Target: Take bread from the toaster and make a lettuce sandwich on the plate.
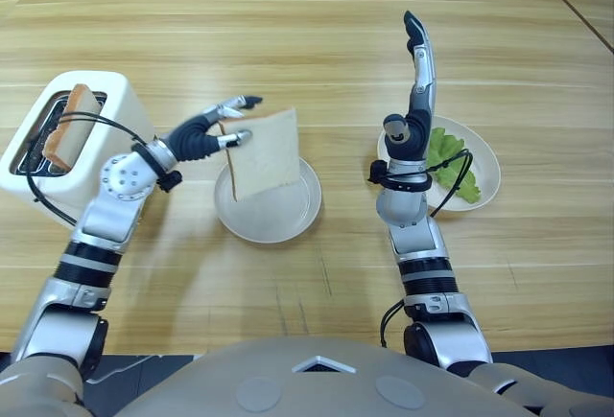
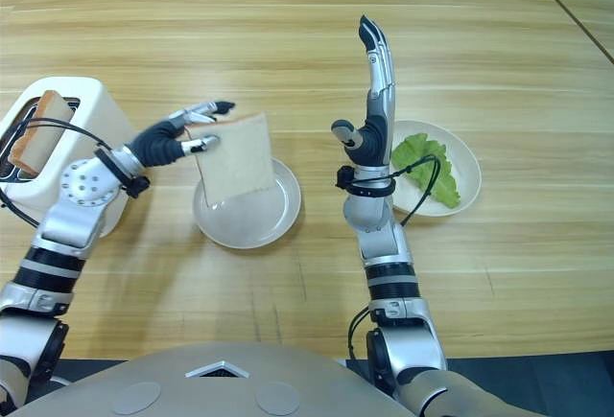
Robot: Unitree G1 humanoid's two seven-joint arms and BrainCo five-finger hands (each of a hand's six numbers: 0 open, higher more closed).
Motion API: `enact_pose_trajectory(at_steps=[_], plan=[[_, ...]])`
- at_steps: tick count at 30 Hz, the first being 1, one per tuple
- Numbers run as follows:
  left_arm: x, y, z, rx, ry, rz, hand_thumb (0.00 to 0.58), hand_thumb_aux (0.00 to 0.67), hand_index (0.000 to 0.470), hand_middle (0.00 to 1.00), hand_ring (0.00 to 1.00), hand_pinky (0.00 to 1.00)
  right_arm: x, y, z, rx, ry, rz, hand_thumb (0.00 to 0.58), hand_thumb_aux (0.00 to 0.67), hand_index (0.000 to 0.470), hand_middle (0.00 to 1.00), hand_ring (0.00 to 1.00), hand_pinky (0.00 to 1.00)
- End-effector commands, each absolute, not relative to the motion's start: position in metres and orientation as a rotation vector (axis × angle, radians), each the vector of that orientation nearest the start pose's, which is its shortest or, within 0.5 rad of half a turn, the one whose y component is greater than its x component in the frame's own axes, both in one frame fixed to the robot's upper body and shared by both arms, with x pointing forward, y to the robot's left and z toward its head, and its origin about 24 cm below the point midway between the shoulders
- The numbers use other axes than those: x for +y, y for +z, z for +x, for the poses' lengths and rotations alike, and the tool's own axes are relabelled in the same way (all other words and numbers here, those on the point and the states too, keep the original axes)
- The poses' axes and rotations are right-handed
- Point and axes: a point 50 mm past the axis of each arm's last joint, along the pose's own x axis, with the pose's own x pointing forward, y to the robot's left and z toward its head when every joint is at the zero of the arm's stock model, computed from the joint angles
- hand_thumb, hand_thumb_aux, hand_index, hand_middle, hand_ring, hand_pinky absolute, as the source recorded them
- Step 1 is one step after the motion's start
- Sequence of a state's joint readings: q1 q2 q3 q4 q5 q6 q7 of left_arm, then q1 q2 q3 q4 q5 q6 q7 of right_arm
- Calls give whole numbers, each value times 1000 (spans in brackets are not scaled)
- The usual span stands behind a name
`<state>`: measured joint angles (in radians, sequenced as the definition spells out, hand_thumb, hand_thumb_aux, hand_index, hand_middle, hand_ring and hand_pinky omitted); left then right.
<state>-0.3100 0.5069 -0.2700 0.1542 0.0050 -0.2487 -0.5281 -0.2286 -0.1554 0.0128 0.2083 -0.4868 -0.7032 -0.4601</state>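
I've got the left hand (image 1: 213, 129) pinching a bread slice (image 1: 261, 153) roughly flat over the plate (image 1: 278, 220) to drop it, right hand (image 1: 414, 101) flat, empty, beside lettuce (image 1: 451, 160).

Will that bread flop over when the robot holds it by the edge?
Probably not: the bread slice stays roughly flat over the empty plate though the left hand pinches only one edge. It looks thin, so likely light. It looks pale and soft, so a hard squeeze might dent it.
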Motion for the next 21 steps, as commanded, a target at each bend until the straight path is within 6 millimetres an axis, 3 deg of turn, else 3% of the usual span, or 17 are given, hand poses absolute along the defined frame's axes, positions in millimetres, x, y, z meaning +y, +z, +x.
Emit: enact_pose_trajectory(at_steps=[1,7,20,21], plan=[[138,78,300,-162,-851,660,580,670,470,0,0,0,-147,112,273,-803,-158,-429,0,0,0,0,0,0],[135,63,303,-134,-894,698,580,670,470,0,0,0,-145,110,274,-803,-147,-434,0,0,0,0,0,0],[136,59,295,-123,-951,753,580,670,470,0,0,0,-146,109,275,-802,-148,-444,0,0,0,0,0,0],[136,59,295,-123,-948,759,545,504,354,0,0,0,-146,109,275,-802,-148,-445,0,0,0,0,0,0]])
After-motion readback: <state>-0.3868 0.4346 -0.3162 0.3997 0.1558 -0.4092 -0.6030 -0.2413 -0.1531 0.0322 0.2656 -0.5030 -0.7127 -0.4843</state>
